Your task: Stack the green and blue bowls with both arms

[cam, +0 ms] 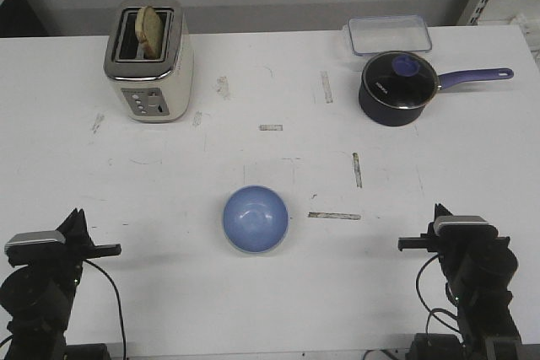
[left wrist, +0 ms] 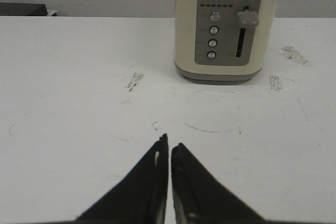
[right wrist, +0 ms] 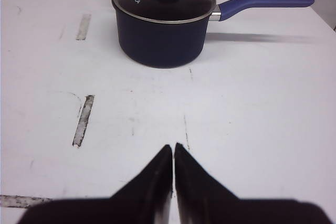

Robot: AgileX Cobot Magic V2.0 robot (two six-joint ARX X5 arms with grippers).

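Observation:
A light periwinkle blue bowl (cam: 256, 218) sits upright on the white table (cam: 169, 183), near the front middle. No mint green bowl shows on its own in any view. I cannot tell whether one sits under the blue bowl. My left gripper (cam: 74, 221) is at the front left, shut and empty, well left of the bowl. In the left wrist view (left wrist: 169, 148) its tips are together over bare table. My right gripper (cam: 440, 215) is at the front right, shut and empty, well right of the bowl. Its tips are also together in the right wrist view (right wrist: 174, 146).
A cream toaster (cam: 150, 59) with a slice of bread stands at the back left and shows in the left wrist view (left wrist: 227, 27). A dark navy saucepan (cam: 398, 88) with lid and long handle stands at the back right (right wrist: 161, 22). A clear lidded box (cam: 389, 35) is behind it.

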